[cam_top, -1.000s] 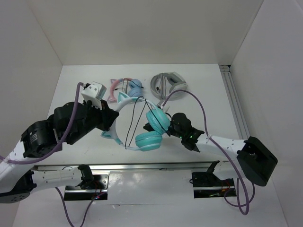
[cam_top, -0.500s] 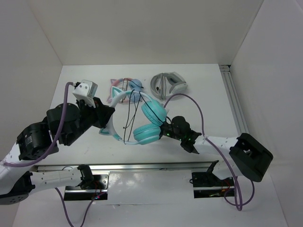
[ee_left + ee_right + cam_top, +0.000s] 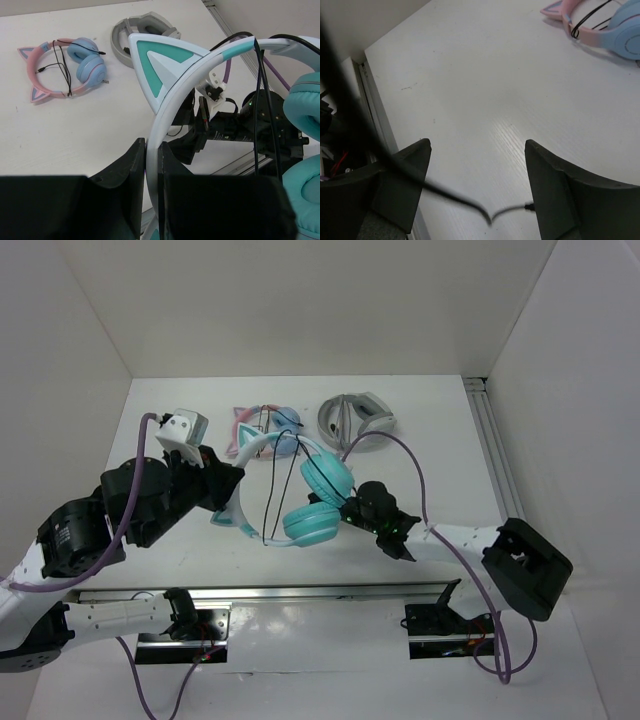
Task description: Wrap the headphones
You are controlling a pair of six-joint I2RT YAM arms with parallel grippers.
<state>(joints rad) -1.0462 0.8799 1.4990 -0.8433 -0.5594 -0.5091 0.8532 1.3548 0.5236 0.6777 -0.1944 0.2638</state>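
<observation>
The headphones (image 3: pixel 310 523) now sit a little further left and back, carried there by the left gripper (image 3: pixel 151 150). The right gripper (image 3: pixel 476 150) has spread its jaws wide, with the cable (image 3: pixel 347 105) running loose between them.

Black-white arms (image 3: pixel 110 520), purple cables (image 3: pixel 384 435), seemingly green LED (image 3: pixel 248 104).

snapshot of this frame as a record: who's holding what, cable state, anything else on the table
item: teal headphones, held by the headband
left gripper: shut on the headband, just below a cat ear
right gripper: open, holding nothing; sits next to the ear cups
black cable: draped over the headband, a loose strand crossing between the right fingers
other items: pink-and-blue headphones and grey-and-white headphones, lying on the far part of the table, untouched
</observation>
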